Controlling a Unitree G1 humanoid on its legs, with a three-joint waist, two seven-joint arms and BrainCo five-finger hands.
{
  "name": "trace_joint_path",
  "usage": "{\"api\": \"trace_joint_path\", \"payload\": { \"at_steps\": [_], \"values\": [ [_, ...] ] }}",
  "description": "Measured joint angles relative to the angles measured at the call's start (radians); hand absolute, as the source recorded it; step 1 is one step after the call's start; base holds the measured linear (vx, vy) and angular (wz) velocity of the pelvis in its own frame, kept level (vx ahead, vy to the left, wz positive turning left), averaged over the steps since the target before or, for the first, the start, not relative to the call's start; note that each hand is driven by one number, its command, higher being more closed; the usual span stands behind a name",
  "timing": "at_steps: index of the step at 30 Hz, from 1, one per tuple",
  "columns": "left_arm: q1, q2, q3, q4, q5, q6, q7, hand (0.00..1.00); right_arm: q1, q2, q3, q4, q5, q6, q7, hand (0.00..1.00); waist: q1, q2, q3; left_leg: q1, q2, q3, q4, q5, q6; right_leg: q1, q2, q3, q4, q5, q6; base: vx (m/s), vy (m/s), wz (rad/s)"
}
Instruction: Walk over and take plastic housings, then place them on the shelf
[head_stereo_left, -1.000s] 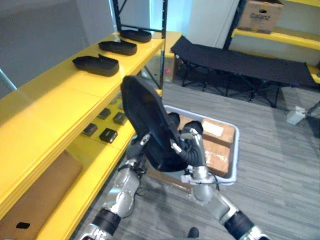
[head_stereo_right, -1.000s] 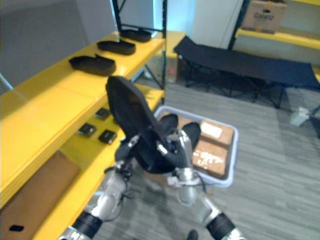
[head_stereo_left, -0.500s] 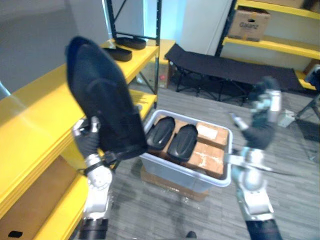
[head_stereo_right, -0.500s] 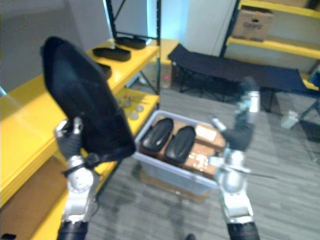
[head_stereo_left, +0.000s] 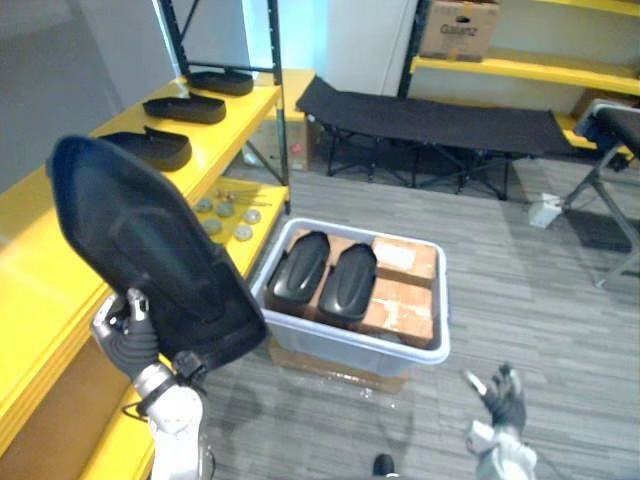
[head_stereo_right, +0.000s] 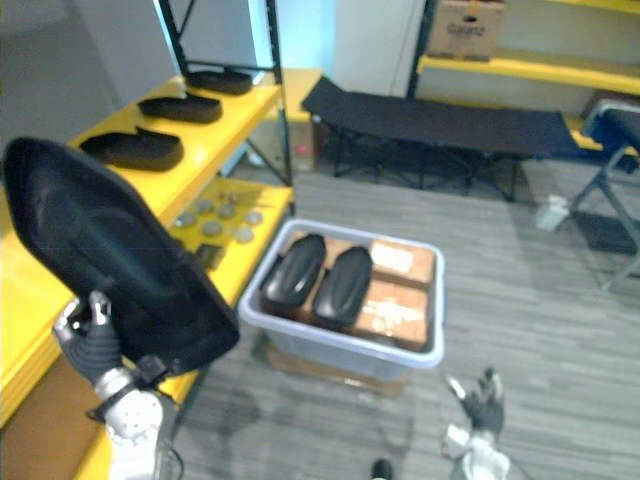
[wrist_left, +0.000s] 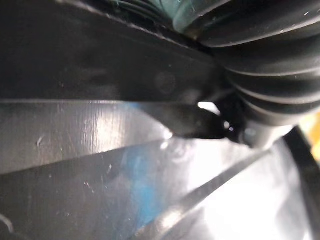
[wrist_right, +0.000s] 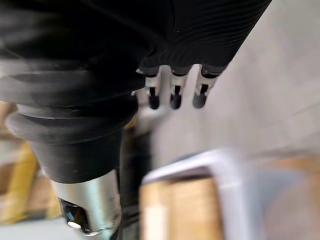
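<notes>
You had the left hand raised beside the long yellow metal shelf, its fingers curled round the lower edge of a large black plastic housing, a smooth teardrop-shaped shell. The shell stood nearly upright, its narrow end uppermost and leaning toward the shelf, and it was held in the air over the shelf's front edge, touching nothing else that could be seen. In the left wrist view its glossy black surface lay right against the hand. Your right hand hung low over the grey plank floor, well apart from everything, its fingers straight and loosely spread, holding nothing. Further along the top level of the shelf, 3 flat black housings lay in a row, one behind another: the nearest, the middle one and the farthest. On the level below lay a scatter of small round metal discs. On the floor just beside the shelf stood a grey rectangular plastic bin; inside it 2 more black housings lay side by side next to brown cardboard boxes. Behind the bin stood a black folding cot, and above that a cardboard carton sat on a far yellow shelf.
</notes>
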Motion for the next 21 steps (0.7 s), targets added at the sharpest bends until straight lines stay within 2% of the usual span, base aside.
{"api": "trace_joint_path", "payload": {
  "at_steps": [3, 6, 8, 9, 11, 15, 18, 21],
  "values": [
    [-0.001, 0.004, 0.001, -0.009, 0.009, 0.0, 0.019, 1.0, -0.037, -0.001, 0.011, -0.02, 0.0, -0.019, -0.003, 0.0, 0.007, 0.001, 0.0, -0.004, -0.002, -0.018, 0.0, 0.0, 0.0, 0.005, -0.004, -0.017, 0.0, -0.008, 0.002, -0.04, 0.0, 0.19],
    [-0.006, 0.004, 0.023, -0.059, 0.016, 0.002, 0.038, 1.0, -0.101, -0.012, 0.057, -0.035, -0.068, -0.029, 0.002, 0.0, 0.025, -0.002, 0.001, -0.029, -0.016, -0.094, 0.0, 0.013, -0.001, 0.033, -0.019, -0.095, 0.0, -0.021, 0.004, -0.04, 0.004, 0.72],
    [-0.005, 0.002, 0.101, -0.123, 0.027, 0.006, 0.049, 1.0, -0.166, -0.024, 0.136, -0.027, -0.108, -0.029, 0.006, 0.0, 0.071, -0.002, 0.0, -0.062, -0.027, -0.159, -0.002, 0.031, 0.002, 0.045, -0.025, -0.164, 0.0, -0.021, 0.011, 0.0, -0.015, 0.89],
    [-0.003, 0.002, 0.12, -0.137, 0.029, 0.011, 0.054, 1.0, -0.183, -0.026, 0.155, -0.022, -0.108, -0.029, 0.01, 0.0, 0.082, -0.001, 0.002, -0.067, -0.031, -0.18, -0.002, 0.035, 0.001, 0.053, -0.027, -0.179, 0.0, -0.021, 0.011, 0.03, -0.012, 0.93],
    [0.005, -0.004, 0.19, -0.171, 0.027, 0.018, 0.071, 1.0, -0.237, -0.025, 0.216, 0.011, -0.108, -0.027, 0.032, 0.0, 0.129, -0.002, 0.003, -0.073, -0.044, -0.253, -0.002, 0.05, 0.002, 0.093, -0.036, -0.255, 0.0, -0.026, 0.017, 0.04, 0.022, 0.93],
    [0.067, -0.045, 0.272, -0.207, 0.017, 0.017, 0.065, 1.0, -0.322, -0.022, 0.286, 0.056, -0.107, -0.034, 0.05, 0.0, 0.194, -0.012, 0.001, -0.076, -0.07, -0.339, -0.001, 0.06, 0.012, 0.144, -0.056, -0.333, 0.0, -0.028, 0.018, 0.03, 0.061, 0.73],
    [0.115, -0.047, 0.308, -0.207, 0.001, 0.017, 0.041, 1.0, -0.373, -0.017, 0.322, 0.057, -0.107, -0.046, 0.048, 0.0, 0.222, -0.037, 0.002, -0.087, -0.086, -0.354, 0.0, 0.06, 0.013, 0.156, -0.071, -0.337, 0.001, -0.041, 0.03, 0.0, 0.068, 0.28],
    [0.13, -0.05, 0.337, -0.207, -0.007, 0.017, 0.039, 1.0, -0.425, -0.019, 0.367, 0.057, -0.11, -0.048, 0.05, 0.0, 0.223, -0.051, 0.008, -0.069, -0.079, -0.331, 0.004, 0.058, 0.009, 0.154, -0.07, -0.314, 0.011, -0.065, 0.036, 0.01, 0.002, -0.15]
  ]
}}
